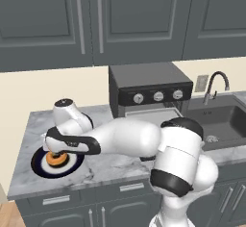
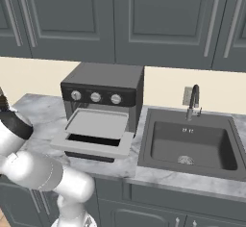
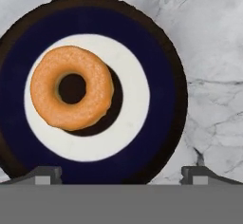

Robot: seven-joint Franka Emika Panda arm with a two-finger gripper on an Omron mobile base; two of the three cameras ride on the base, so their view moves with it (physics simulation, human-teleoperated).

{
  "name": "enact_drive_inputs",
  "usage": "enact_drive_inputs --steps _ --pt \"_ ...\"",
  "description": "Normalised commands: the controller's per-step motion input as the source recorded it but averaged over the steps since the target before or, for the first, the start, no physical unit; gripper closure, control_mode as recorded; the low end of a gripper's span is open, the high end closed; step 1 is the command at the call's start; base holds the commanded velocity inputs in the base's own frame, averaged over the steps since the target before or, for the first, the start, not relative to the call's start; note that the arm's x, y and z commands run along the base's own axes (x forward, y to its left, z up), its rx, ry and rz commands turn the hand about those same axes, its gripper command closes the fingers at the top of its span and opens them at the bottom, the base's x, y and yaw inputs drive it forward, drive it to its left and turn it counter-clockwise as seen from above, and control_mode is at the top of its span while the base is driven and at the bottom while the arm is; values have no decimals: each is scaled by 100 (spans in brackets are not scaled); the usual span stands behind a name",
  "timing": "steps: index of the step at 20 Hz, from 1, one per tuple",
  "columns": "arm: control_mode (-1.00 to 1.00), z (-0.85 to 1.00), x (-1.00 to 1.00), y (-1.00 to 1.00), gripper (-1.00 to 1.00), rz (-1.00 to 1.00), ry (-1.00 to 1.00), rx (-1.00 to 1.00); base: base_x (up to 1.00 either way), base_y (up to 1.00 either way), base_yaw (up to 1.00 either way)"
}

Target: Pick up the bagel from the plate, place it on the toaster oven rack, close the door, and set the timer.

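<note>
The orange-brown bagel [image 3: 71, 88] lies on the plate [image 3: 161, 80], left of its centre; both also show at the counter's left end, the bagel [image 1: 56, 159] on the plate [image 1: 41, 166]. My gripper [image 3: 122, 175] hovers straight above them, open, its fingertips [image 3: 45, 174] wide apart and holding nothing. In the left base view the gripper [image 1: 56, 152] sits just above the bagel. The toaster oven [image 2: 103, 84] stands to the right with its door [image 2: 122, 146] dropped open and the pale grey toaster oven rack [image 2: 98, 123] exposed. The same rack [image 1: 153, 115] peeks over my arm.
Three knobs [image 2: 95, 96] line the oven's front panel. A dark sink [image 2: 192, 144] with a faucet [image 2: 193, 101] lies right of the oven. Grey cabinets hang above, and the counter's left edge [image 1: 19, 154] is close to the plate.
</note>
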Motion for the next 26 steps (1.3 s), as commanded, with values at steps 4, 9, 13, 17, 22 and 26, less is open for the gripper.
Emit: enact_drive_inputs --steps 4,9,13,17,22,26 --pt "-100 -28 16 9 -100 -4 0 -2 0 0 0" --pt "-100 -23 21 14 -100 -3 0 -1 0 0 0" --pt "-100 -16 23 13 -100 -3 0 -1 0 0 0" --pt "-100 -15 18 16 -100 -3 0 -1 0 0 0" --pt "-100 -14 13 17 -100 -4 0 -2 0 0 0" --pt "-100 -15 9 9 -100 -4 0 -3 0 0 0"
